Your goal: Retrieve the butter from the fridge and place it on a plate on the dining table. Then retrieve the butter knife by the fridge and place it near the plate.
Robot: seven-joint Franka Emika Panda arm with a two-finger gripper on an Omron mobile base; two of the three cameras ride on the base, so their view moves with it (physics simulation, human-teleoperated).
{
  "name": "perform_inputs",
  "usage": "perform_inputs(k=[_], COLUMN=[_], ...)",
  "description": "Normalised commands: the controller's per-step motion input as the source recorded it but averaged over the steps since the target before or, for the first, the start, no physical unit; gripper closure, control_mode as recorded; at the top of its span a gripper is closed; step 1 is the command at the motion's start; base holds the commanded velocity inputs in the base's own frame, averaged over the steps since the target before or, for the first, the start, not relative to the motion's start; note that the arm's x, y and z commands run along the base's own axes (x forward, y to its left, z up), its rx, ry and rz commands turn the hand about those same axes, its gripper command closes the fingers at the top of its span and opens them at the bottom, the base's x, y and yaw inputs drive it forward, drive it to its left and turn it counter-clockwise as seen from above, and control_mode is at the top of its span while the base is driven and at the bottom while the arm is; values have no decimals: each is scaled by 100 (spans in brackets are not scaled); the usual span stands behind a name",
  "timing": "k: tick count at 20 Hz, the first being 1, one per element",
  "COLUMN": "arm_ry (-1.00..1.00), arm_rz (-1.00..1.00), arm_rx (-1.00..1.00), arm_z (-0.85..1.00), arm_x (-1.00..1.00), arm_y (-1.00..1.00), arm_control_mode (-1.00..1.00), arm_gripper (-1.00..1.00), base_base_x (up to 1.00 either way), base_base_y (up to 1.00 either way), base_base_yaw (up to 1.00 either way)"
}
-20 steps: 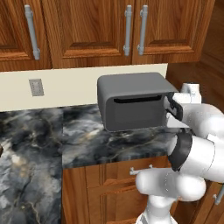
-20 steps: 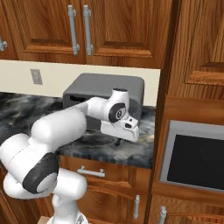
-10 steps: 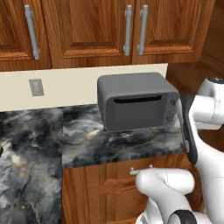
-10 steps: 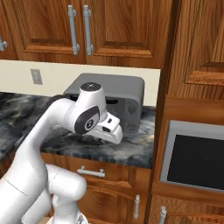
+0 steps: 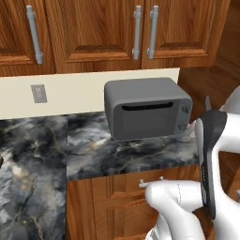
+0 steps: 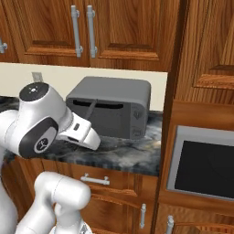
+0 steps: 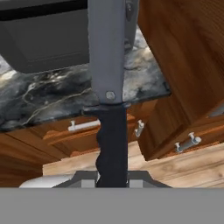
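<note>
I've swung my arm nearer, off the toaster oven (image 6: 112, 106).
My gripper (image 7: 112, 177) clamps the butter knife (image 7: 108, 78) by its black handle.

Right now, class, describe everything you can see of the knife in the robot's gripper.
The knife has a broad, flat grey blade with a rivet near its base and a black, wavy-contoured handle. The gripper clamps the handle's lower end, the blade pointing away from the hand toward the grey toaster oven on the marble counter, touching neither.
</note>
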Motion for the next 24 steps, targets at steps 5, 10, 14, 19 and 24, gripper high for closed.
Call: perform_inputs(k=[5,10,14,19,24], arm_ry=[-7,-2,0,0,0], arm_rz=[0,0,0,0,0], arm_rx=[-1,0,-3,0,0], arm_z=[60,1,0,0,0], arm_x=[-47,-24,-4,0,0], arm_y=[13,0,0,0,0], arm_control_mode=[-100,-100,100,100,100], arm_gripper=[100,100,100,100,100], base_base_x=[0,0,-19,-99,-100], base_base_y=[0,0,0,-1,-12], base_base_yaw=[0,0,1,2,-13])
